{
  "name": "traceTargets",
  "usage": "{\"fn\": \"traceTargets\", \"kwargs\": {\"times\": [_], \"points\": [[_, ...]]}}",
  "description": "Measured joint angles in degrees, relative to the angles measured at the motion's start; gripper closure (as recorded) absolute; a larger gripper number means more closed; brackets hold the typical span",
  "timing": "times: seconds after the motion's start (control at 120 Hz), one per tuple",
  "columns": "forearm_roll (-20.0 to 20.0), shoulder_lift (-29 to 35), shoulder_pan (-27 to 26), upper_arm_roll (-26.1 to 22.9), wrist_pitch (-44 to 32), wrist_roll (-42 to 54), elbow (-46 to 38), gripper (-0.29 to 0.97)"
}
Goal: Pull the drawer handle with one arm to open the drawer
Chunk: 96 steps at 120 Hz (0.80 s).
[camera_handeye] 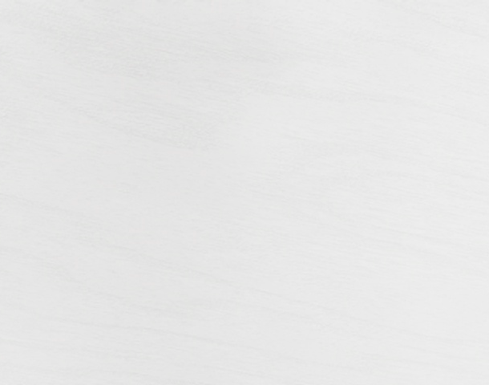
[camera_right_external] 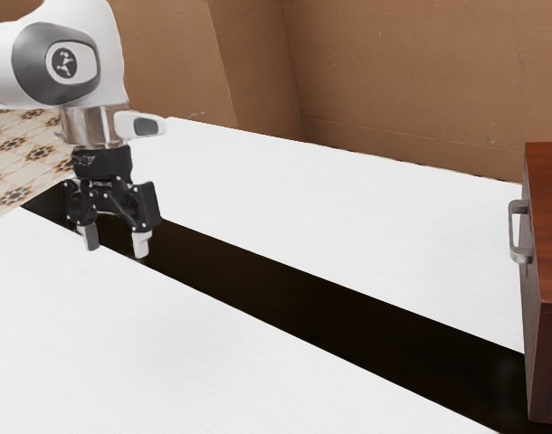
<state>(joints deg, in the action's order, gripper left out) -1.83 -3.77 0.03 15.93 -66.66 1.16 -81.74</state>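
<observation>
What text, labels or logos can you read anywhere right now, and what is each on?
Arm joint cap: a round logo symbol, no letters.
Gripper: faint pale print on its black body, too small to read.
Drawer, handle, table: no text.

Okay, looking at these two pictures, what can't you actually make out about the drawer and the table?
1. Cabinet: cut off by the exterior view's right edge; its front is nearly edge-on, so drawer seams are unreadable.
2. Handle: small and seen side-on; its grip shape is unclear.
3. Dark band across the table: gap or stripe, cannot tell.
4. Wrist view: the table's white surface carries no landmark, so which spot it is stays unknown.
</observation>
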Motion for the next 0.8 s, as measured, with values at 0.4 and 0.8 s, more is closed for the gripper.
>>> {"fn": "traceTargets", "kwargs": {"times": [0.4, 0.8], "points": [[-0.99, -0.05, -2.25, 0.04, -12.57, 0.77, -0.19, 0.0], [-5.74, -0.34, 0.21, -5.51, -15.14, -1.45, 11.07, 0.0]]}}
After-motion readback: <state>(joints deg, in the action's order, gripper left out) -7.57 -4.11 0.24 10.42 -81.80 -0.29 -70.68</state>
